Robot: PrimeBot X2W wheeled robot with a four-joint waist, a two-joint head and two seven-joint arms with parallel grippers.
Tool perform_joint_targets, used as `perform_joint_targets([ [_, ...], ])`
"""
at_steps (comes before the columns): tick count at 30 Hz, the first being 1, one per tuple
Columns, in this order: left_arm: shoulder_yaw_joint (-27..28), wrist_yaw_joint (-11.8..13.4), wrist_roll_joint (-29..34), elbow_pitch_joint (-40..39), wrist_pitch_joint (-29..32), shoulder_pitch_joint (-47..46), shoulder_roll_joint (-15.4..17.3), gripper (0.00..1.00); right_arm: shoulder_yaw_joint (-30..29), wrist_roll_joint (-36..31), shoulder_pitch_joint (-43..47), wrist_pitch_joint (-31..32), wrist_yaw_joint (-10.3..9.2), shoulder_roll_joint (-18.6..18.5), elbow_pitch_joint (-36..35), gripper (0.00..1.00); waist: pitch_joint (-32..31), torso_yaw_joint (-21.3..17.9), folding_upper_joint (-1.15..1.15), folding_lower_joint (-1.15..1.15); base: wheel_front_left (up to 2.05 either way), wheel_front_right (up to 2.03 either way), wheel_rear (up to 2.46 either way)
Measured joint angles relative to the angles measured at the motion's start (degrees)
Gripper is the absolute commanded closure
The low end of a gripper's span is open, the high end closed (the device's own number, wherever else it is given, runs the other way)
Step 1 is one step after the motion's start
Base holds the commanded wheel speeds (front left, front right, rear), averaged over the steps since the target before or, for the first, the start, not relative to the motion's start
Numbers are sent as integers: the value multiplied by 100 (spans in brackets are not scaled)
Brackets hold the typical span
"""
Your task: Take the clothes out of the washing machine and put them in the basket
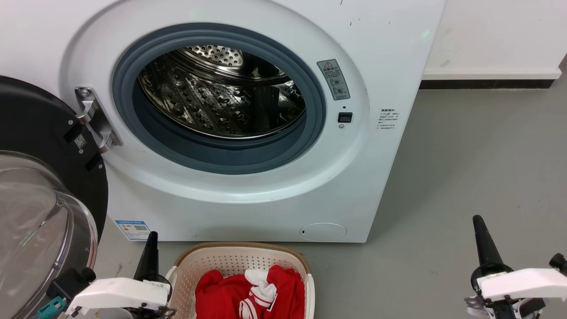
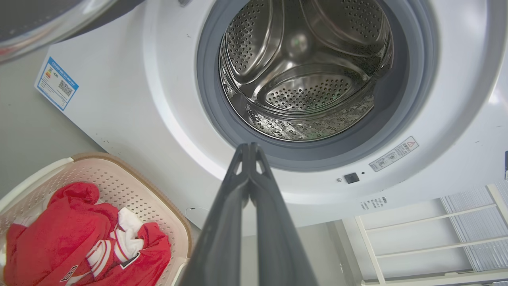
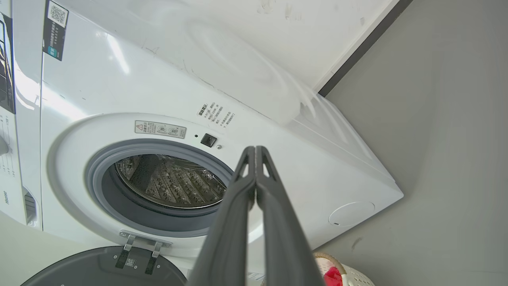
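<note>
The white washing machine (image 1: 274, 195) stands with its door (image 1: 40, 186) swung open to the left; I see bare steel in the drum (image 1: 221, 93). Red clothes (image 1: 250, 292) with white striped cuffs lie in the cream basket (image 1: 208, 261) on the floor in front of it. In the left wrist view the clothes (image 2: 75, 242) lie in the basket (image 2: 131, 186) at lower left. My left gripper (image 1: 152, 237) is shut beside the basket's left end, holding nothing. My right gripper (image 1: 479, 221) is shut over the floor, well right of the basket.
Grey floor (image 1: 478, 155) spreads to the right of the machine up to a white wall with a dark baseboard (image 1: 487, 83). A white shelf frame (image 2: 432, 238) shows at the lower right of the left wrist view.
</note>
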Motion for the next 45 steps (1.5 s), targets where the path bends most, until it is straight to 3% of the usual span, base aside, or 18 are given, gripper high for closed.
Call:
perform_joint_targets([
  [45,229,-297,-2531,225,611,-387,-58,100,-85,2560,-342,611,-1,-4,230,100,-67,18,0,-1,0,0,0],
])
